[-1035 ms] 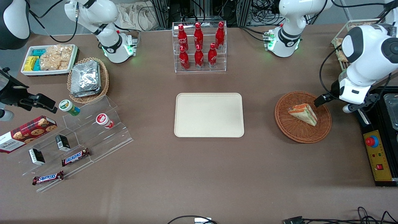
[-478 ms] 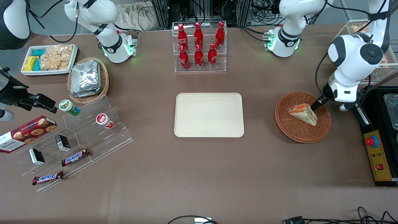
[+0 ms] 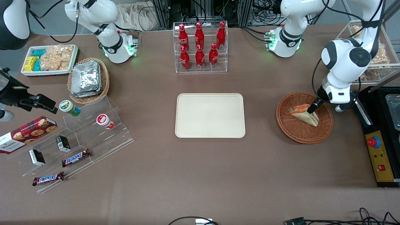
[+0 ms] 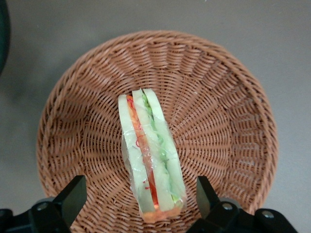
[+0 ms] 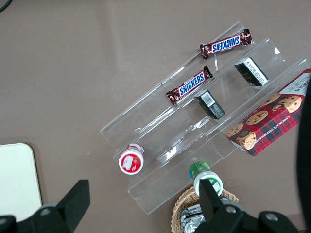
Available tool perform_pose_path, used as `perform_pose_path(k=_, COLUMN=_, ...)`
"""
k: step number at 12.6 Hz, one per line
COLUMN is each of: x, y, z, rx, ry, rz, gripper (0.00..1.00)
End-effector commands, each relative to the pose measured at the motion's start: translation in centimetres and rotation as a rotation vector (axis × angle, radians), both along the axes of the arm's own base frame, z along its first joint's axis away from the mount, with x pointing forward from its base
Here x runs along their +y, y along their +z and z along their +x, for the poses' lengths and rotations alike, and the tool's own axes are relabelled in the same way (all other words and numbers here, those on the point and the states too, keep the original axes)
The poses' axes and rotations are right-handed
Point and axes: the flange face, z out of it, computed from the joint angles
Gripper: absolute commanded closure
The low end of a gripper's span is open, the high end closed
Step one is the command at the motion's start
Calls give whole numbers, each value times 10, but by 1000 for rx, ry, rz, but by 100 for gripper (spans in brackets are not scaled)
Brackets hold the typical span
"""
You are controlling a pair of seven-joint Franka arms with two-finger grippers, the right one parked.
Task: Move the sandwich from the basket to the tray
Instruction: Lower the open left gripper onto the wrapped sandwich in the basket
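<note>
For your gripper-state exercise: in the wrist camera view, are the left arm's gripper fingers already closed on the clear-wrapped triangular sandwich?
No: the gripper is open, its fingers apart on either side of the sandwich in the reddish-brown woven basket.

A brown table (image 3: 200,175) fronts cable-strewn racks (image 3: 250,9).

Bright, even overhead light; soft shadows, sharp focus.

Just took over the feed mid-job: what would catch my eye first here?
The left arm's tool hangs open over the round reddish-brown wicker basket, its fingers straddling the clear-wrapped triangular sandwich lying in it. The flat cream-beige rectangular tray sits bare at the table's middle, with a clear rack of red cola bottles farther from the front camera.
</note>
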Motion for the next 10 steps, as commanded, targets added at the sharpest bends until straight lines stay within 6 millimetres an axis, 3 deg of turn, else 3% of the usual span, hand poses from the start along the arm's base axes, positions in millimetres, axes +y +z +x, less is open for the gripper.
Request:
perform_pose_path(k=1, x=-3, y=-21, z=-5, rx=-18, ry=45, rz=-12, gripper=0)
perform_pose_path(k=9, x=-2, y=-55, z=-6, rx=-35, ry=57, rz=-27, gripper=0)
perform_pose_path(k=10, x=-2, y=-59, z=-6, rx=-32, ry=63, rz=-29, gripper=6)
